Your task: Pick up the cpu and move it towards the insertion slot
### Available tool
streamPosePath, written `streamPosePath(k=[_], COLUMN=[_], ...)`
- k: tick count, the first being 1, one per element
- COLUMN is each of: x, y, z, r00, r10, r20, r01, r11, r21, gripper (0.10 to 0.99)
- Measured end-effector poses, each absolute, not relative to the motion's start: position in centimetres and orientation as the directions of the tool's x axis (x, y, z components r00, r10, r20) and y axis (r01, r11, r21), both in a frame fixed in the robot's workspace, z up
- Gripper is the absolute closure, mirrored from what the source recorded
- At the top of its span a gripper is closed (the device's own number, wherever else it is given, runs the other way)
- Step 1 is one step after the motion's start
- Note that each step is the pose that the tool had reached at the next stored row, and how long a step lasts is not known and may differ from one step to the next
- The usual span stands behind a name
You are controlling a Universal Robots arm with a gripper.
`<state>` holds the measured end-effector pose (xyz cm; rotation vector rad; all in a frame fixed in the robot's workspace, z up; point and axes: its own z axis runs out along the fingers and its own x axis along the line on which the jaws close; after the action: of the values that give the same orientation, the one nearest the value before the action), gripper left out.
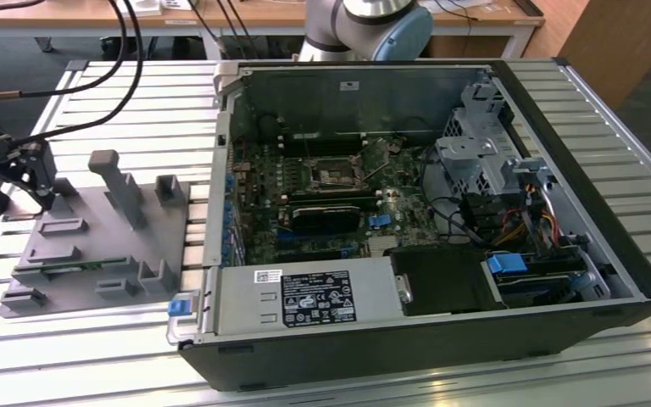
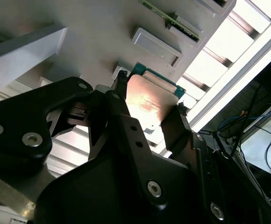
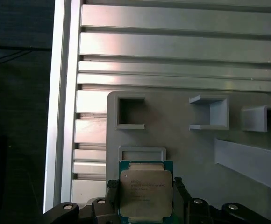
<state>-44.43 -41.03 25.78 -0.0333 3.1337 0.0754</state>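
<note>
In both wrist views the cpu (image 3: 146, 193) (image 2: 150, 100), a flat square chip with a silvery top and a green rim, sits between my two black fingers. One finger (image 3: 111, 189) presses one side edge and the other finger (image 3: 178, 186) presses the opposite one. My gripper (image 3: 145, 183) (image 2: 148, 108) is shut on the cpu just over the grey fixture plate (image 3: 182, 149). In the exterior view my gripper (image 1: 41, 197) hangs over the far corner of that plate, at the view's left. The insertion slot (image 1: 334, 175) lies on the motherboard inside the open computer case.
The grey plate (image 1: 88, 246) carries upright holders and a thin green memory strip (image 1: 77, 265). The open computer case (image 1: 416, 212) takes up the exterior view's middle and right. Black cables (image 1: 88, 76) run over the slatted aluminium table (image 1: 99, 356). The table's edge (image 3: 60, 116) is beside the plate.
</note>
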Motion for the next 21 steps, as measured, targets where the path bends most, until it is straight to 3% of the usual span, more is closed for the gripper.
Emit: streamPosePath(k=[21], x=[-44.4], y=[-40.9], z=[27.7], r00=[-1.0], r10=[-0.021], r20=[-0.007], r01=[-0.021], r11=[0.999], r21=[0.048], gripper=[0.545])
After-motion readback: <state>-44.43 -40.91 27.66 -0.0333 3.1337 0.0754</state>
